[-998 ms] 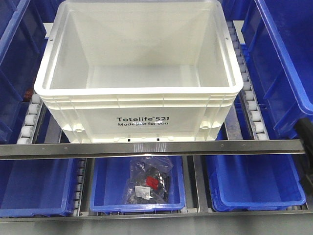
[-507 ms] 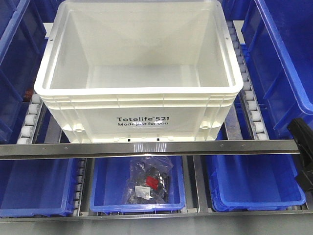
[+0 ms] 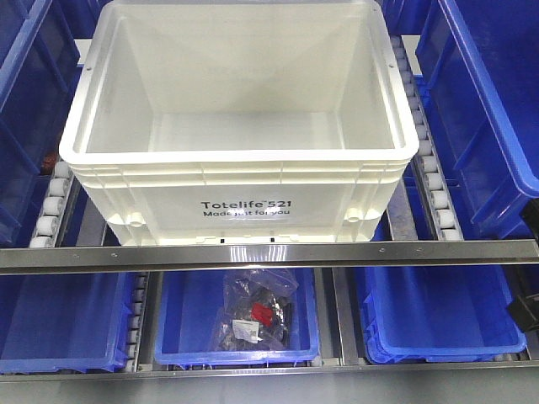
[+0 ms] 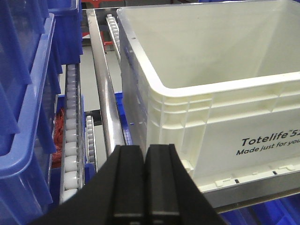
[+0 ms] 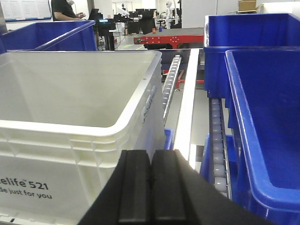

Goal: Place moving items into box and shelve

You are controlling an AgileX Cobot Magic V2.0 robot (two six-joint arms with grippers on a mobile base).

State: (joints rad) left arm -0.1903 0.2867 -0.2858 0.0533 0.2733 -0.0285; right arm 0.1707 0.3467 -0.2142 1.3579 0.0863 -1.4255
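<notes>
**A:** Left of frame, wrist view, the left gripper (image 4: 144,180) has its jaws pressed together, holding nothing. How far along are we?

**B:** Barely started, I'd say. The box (image 3: 238,181) sits mid-frame on the roller shelf, empty. Right gripper (image 5: 151,185) is closed on nothing too.

**A:** And the plush toys?

**B:** Not visible anywhere. That bagged item (image 3: 255,311) in the lower blue bin (image 3: 181,328)? Can't make it out.

The front camera looks steeply down on the white box (image 3: 240,126) from close above. The left wrist camera faces its near left corner, the right wrist camera its near right corner; all three share this box.
</notes>
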